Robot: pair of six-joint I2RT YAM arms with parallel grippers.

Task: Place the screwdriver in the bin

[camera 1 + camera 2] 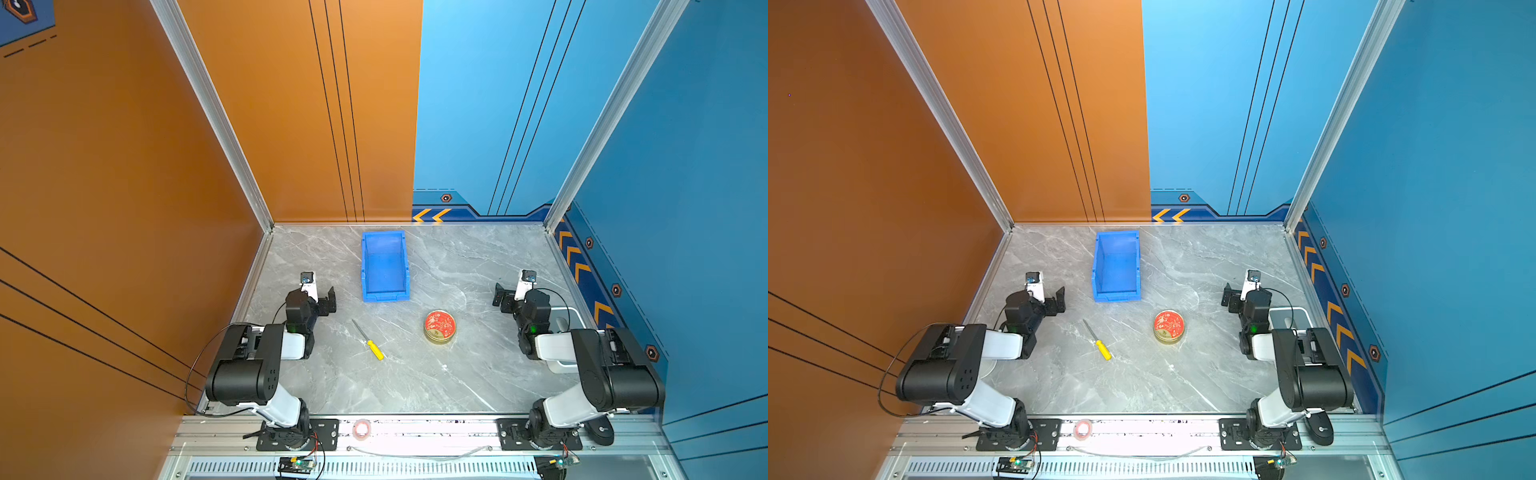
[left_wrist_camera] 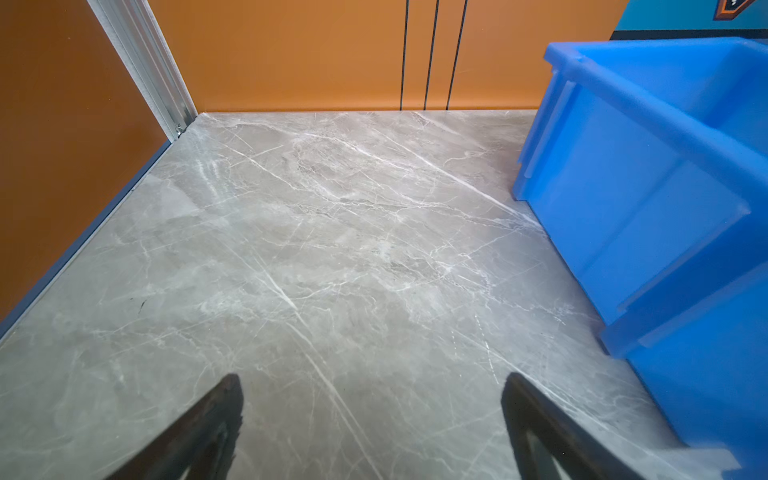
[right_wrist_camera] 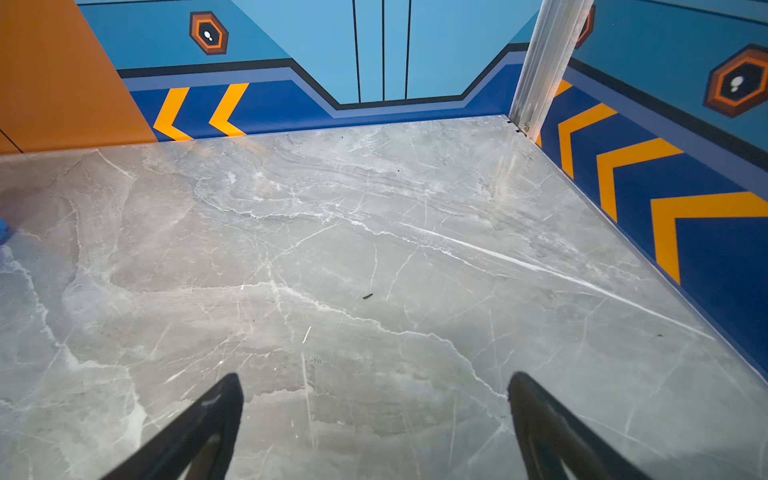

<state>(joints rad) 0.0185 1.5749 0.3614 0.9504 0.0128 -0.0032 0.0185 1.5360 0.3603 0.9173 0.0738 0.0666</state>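
The left gripper (image 1: 326, 301) hovers over the table (image 1: 415, 374) with its jaws spread wide and nothing between them. In its wrist view the two dark fingers (image 2: 208, 419) frame only bare table. The right gripper (image 1: 500, 296) is also spread as wide as it goes and holds nothing (its wrist view likewise shows bare table between the fingers).

The screwdriver (image 1: 367, 339) lies flat on the table near the left gripper, on that gripper's inner side and a little behind it. It is apart from the gripper and untouched. Its thin shaft points toward the left gripper, and its yellow handle points away from it. It is well apart from the right gripper, across the middle of the table.

The bin (image 1: 385, 296) stands just beside the left gripper, on its inner side, and reaches on ahead of it. In the left wrist view its side wall is close by. Its lipped end faces the screwdriver, with a gap between them, so the screwdriver is outside it.

The tin (image 1: 439, 326) sits between the screwdriver and the right gripper and touches neither.
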